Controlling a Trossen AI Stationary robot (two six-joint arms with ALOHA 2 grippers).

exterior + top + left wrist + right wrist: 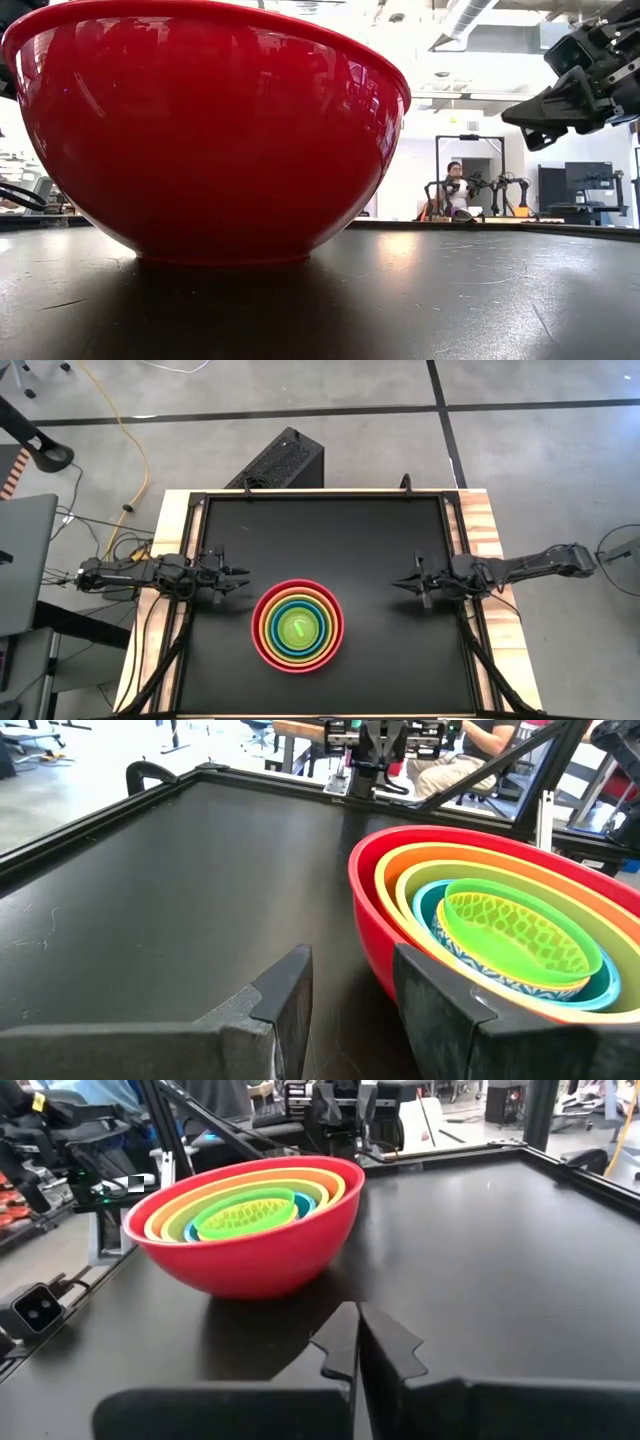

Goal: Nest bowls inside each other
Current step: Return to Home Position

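The bowls (297, 626) stand nested as one stack on the black table, near the front and a little left of centre. The red one (210, 130) is outermost and rests on its base. Orange, yellow, green and blue rims follow inward, down to a lime-green one (512, 930) in the middle. My left gripper (240, 582) hovers open just left of the stack, its fingers (290, 982) level and pointing past the back edge of the stack. My right gripper (395, 586) hangs shut to the right of the stack, pointing toward it (357, 1320), and it shows above the table in the low view (520, 118).
A raised black frame (447, 520) and a wooden border (480, 520) run round the table top. A black box (283, 460) sits on the floor beyond the far edge. A person (456, 190) sits far off in the room. Bare table (330, 540) lies behind the stack.
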